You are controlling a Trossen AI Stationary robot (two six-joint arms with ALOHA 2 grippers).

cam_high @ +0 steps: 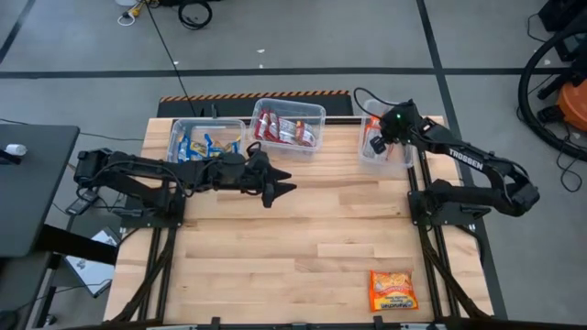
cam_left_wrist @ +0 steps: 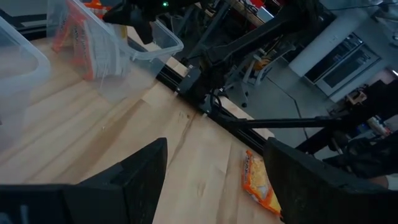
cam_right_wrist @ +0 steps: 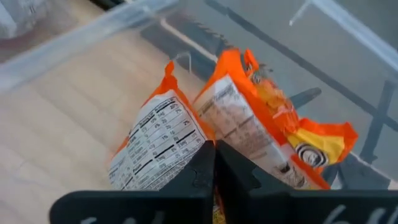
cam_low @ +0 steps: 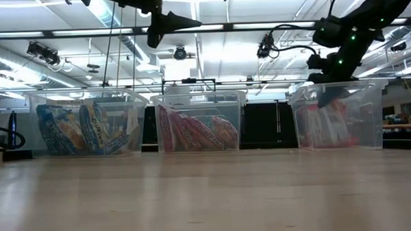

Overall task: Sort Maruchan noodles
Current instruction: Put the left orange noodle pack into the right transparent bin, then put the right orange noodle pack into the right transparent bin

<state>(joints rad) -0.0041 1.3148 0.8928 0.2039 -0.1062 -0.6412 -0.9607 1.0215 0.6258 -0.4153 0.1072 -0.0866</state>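
Maruchan noodles sit sorted in three clear tubs along the far edge of our table (cam_high: 275,266): blue-yellow packets (cam_high: 204,145) left, red ones (cam_high: 286,131) middle, orange packets (cam_right_wrist: 205,134) right. We see one more orange packet (cam_high: 393,291) lying alone near the front right edge. Our right gripper (cam_high: 377,142) dips into the right tub (cam_high: 367,154), fingers closed together between two orange packets. Our left gripper (cam_high: 282,188) hovers spread and empty over open tabletop.

Orange-yellow packet (cam_high: 393,290) sat on the pale wood surface (cam_high: 275,257); clear tubs held blue-yellow (cam_high: 205,145), red-silver (cam_high: 286,130) and orange ones (cam_right_wrist: 249,134).
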